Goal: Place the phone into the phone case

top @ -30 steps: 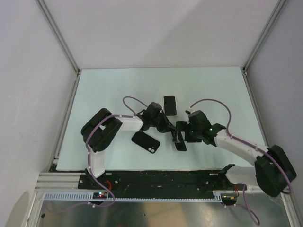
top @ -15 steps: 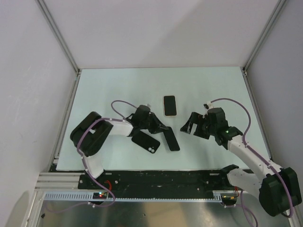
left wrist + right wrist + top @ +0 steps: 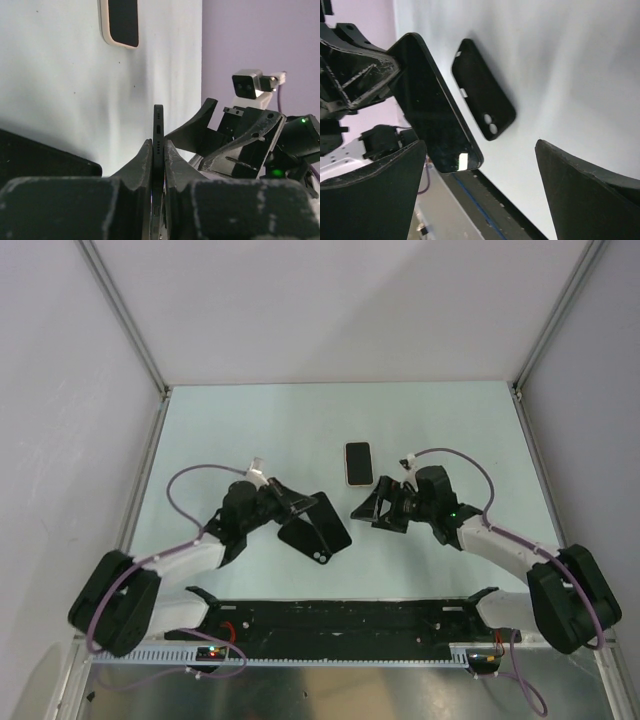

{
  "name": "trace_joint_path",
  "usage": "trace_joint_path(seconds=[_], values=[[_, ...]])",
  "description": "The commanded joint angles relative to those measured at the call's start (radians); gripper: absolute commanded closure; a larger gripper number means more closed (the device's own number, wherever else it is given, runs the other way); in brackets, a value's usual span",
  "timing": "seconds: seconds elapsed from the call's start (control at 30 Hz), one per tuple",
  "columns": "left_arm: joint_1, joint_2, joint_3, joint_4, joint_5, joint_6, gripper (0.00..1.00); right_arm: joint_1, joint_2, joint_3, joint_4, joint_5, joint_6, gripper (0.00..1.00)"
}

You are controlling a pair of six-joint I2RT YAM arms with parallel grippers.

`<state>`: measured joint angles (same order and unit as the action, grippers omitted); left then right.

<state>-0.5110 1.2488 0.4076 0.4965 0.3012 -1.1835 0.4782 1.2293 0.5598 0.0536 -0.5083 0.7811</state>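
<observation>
My left gripper [image 3: 298,508] is shut on a black phone [image 3: 327,519] and holds it tilted above the table. In the left wrist view the phone [image 3: 158,125] stands edge-on between my fingers [image 3: 143,162]. The black phone case [image 3: 310,543], with two camera holes, lies flat just below and in front of it. It also shows in the right wrist view [image 3: 482,97], beside the held phone [image 3: 437,110]. My right gripper [image 3: 368,509] is open and empty, just right of the phone and facing it [image 3: 480,144].
A second phone with a cream rim [image 3: 358,463] lies screen up further back, and shows in the left wrist view [image 3: 121,22]. The black rail [image 3: 330,615] runs along the near table edge. Grey walls enclose the table.
My left arm has swung back to the left and lifted the phone off the table. My right gripper has moved left toward the phone, still open.
</observation>
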Motion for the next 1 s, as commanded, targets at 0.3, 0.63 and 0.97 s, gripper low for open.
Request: trace_joint_path(seconds=[0.3, 0.63, 0.97], values=[[0.060, -0.318, -0.160, 0.234, -0.143, -0.008, 1.00, 0.144, 0.207, -0.007, 0.599, -0.183, 0.299, 0.08], [0.068, -0.287, -0.177, 0.362, -0.127, -0.047, 1.00, 0.173, 0.293, -0.009, 0.873, -0.208, 0.468, 0.22], [0.068, -0.228, -0.190, 0.493, -0.098, -0.082, 1.00, 0.184, 0.409, -0.026, 1.208, -0.222, 0.649, 0.53]])
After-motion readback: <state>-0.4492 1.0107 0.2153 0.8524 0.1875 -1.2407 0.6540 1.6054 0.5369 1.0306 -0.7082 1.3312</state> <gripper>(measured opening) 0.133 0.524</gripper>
